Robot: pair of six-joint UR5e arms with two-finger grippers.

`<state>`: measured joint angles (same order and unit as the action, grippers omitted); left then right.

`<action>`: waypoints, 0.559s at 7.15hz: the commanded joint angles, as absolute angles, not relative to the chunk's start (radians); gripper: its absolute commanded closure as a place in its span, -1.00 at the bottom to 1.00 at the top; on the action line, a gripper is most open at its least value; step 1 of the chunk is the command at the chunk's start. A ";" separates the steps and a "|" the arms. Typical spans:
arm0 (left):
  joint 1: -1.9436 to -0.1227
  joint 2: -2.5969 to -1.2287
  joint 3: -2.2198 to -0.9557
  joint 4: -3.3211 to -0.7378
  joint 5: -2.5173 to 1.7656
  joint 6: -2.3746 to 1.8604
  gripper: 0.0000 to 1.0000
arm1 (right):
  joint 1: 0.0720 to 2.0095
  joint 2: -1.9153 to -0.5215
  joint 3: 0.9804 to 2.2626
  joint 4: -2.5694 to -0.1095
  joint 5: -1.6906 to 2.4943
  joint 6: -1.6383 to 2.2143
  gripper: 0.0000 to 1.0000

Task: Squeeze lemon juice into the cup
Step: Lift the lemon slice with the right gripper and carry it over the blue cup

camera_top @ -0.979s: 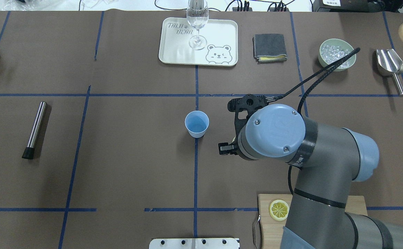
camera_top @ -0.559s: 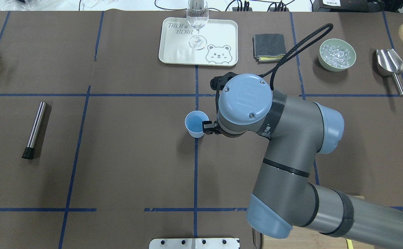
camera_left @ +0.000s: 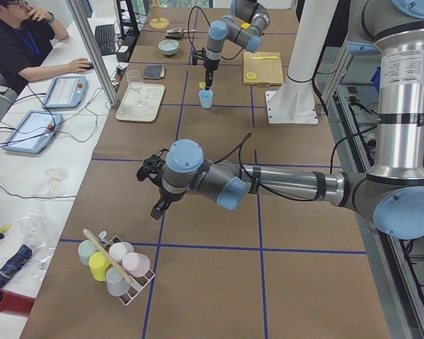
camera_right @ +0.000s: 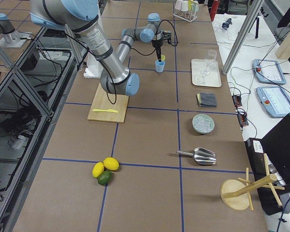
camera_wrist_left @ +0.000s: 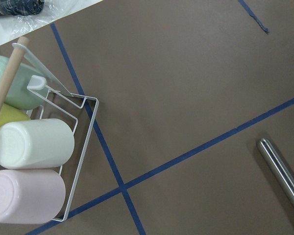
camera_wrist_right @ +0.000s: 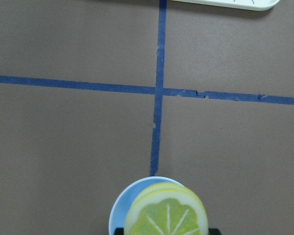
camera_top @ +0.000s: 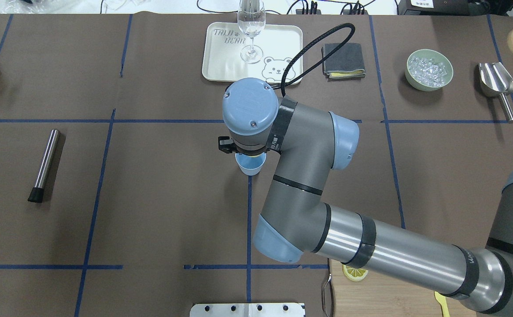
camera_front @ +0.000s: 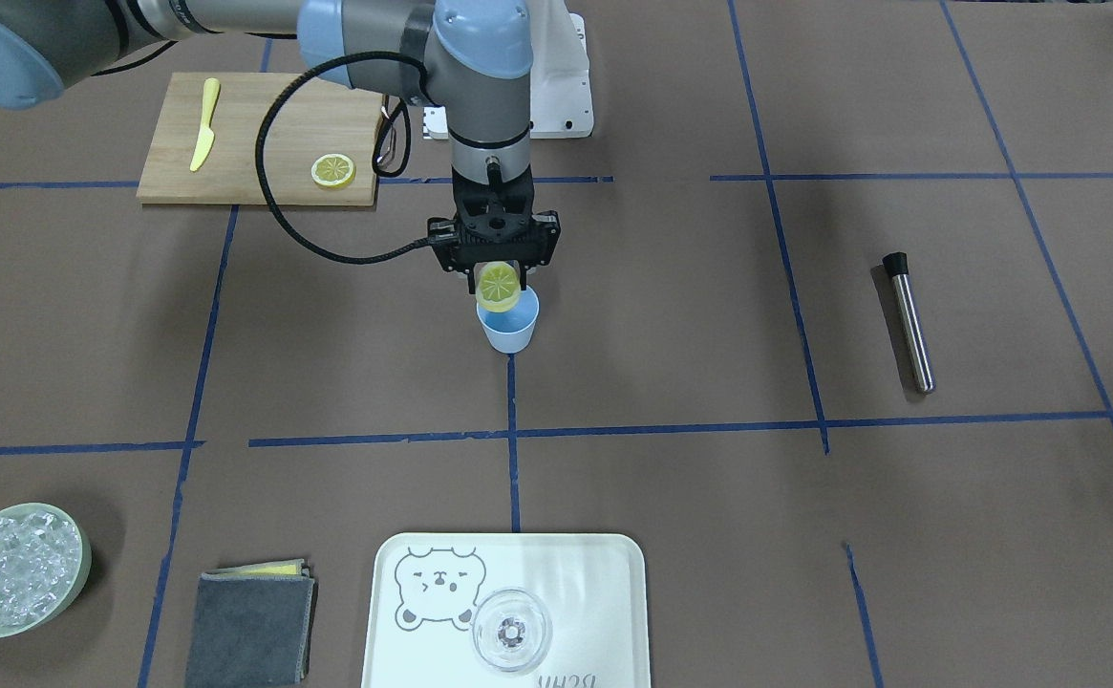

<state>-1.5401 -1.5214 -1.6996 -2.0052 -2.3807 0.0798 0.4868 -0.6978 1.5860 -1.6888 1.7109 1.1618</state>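
My right gripper [camera_front: 499, 270] is shut on the lemon [camera_front: 499, 285], a thin yellow slice held on edge just above the mouth of the light blue cup [camera_front: 509, 333]. The right wrist view shows the lemon [camera_wrist_right: 166, 216] in front of the cup's rim [camera_wrist_right: 118, 208]. In the overhead view the wrist hides the gripper and lemon, and only the cup's near side [camera_top: 250, 167] shows. My left gripper [camera_left: 158, 207] hangs over the table's far left end and shows only in the exterior left view, so I cannot tell if it is open or shut.
A second lemon slice [camera_front: 333, 171] and a yellow knife [camera_front: 203, 134] lie on the wooden board [camera_front: 260, 105]. A tray [camera_front: 613, 573] bears a clear glass [camera_front: 511, 631]. Also here: grey cloth [camera_front: 248, 616], ice bowl [camera_front: 16, 569], steel rod [camera_front: 909, 323], cup rack [camera_wrist_left: 34, 147].
My right arm has swung left from beside the cup to directly over it, so its wrist now covers most of the cup in the overhead view.
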 commanded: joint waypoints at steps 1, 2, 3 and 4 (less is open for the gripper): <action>-1.540 -1.520 -1.698 -2.006 -2.381 0.080 -1.00 | 0.488 -0.683 1.546 -1.677 1.712 1.163 -0.23; -1.540 -1.520 -1.700 -2.006 -2.381 0.080 -1.00 | 0.486 -0.686 1.546 -1.678 1.727 1.163 -0.24; -1.542 -1.520 -1.700 -2.006 -2.381 0.081 -1.00 | 0.486 -0.690 1.549 -1.678 1.729 1.161 -0.39; -1.542 -1.519 -1.700 -2.006 -2.381 0.081 -1.00 | 0.485 -0.690 1.552 -1.677 1.730 1.161 -0.70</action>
<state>-1.5410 -1.5197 -1.6994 -2.0064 -2.3807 0.0808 0.4860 -0.6886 1.5495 -1.6777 1.7270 1.1617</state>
